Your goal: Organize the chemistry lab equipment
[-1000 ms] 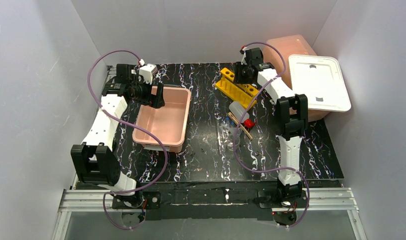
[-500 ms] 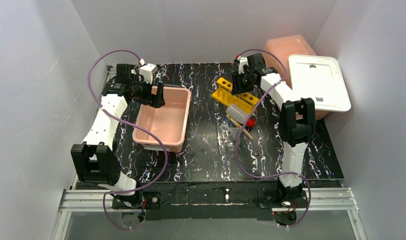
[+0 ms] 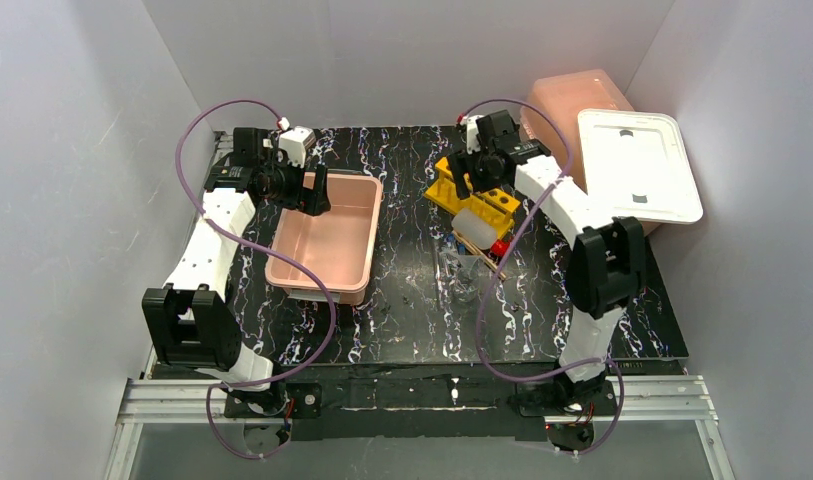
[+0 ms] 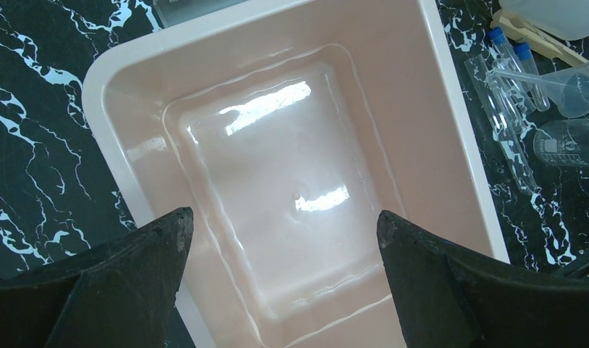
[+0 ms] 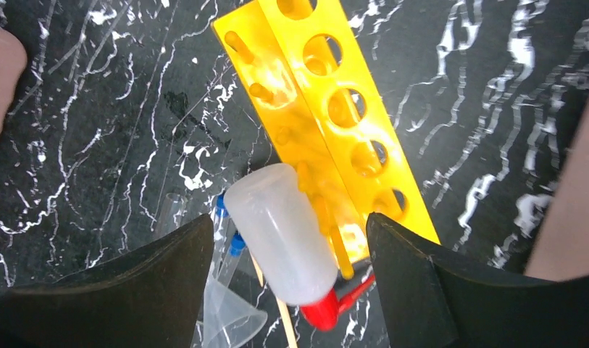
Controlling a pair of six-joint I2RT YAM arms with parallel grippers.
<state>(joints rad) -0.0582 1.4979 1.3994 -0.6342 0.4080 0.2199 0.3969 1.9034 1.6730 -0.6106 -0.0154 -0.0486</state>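
Over the glossy, white-veined black table [image 3: 402,310], the left claw [image 4: 280,225] hangs wide above the smooth pink plastic tub [image 4: 110,80], with clear glassware [image 4: 566,141] lying just right of the tub. Farther right, the right claw [image 5: 289,221] has just gone from half-closed to wide over the rigid yellow six-hole rack [image 5: 349,109]. The rack has shifted nearer and now lies against the rounded translucent bottle [image 5: 277,232], so it looks released mid-table, and nothing is in the tub yet.

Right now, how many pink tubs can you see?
2. One tub lies left of centre; the other tub stands at the far right corner, partly under the white lid.
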